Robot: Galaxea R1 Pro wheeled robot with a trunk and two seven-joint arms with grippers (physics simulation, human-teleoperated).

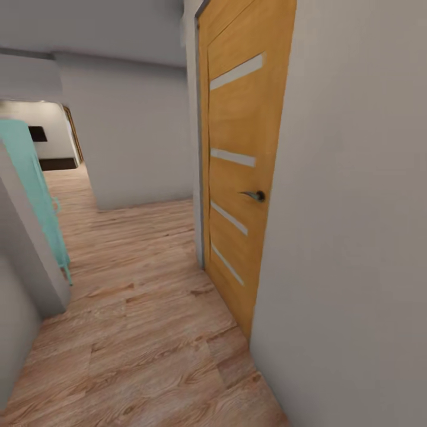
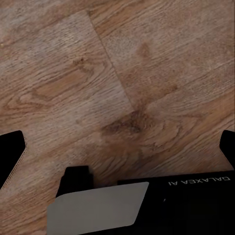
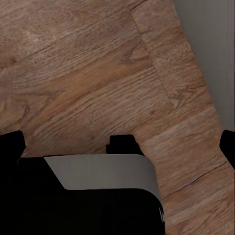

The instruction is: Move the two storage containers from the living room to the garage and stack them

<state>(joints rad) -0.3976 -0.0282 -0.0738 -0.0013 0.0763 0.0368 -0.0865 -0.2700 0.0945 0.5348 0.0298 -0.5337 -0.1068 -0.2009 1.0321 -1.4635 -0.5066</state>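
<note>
Containers: couldn't spot either bin anywhere – robot was in a hallway.
Door: orange-wood door (image 1: 237, 178) with four frosted strips, shut, just right of centre, dark lever handle (image 1: 256, 195) on it.
Floor: light wood planks (image 1: 148, 332) underfoot.
Left gripper (image 2: 120, 147): fingers spread wide, nothing between them – hanging over the planks.
Right gripper (image 3: 117, 144): same deal, spread and empty, near a grey wall (image 3: 210, 54).
Far left: a teal panel (image 1: 32, 190) by a wall corner.

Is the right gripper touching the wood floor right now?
Apart. In the right wrist view the right gripper has its black fingertips at the picture's edges, spread wide, with the wood floor lying well beyond them, nothing between.
</note>
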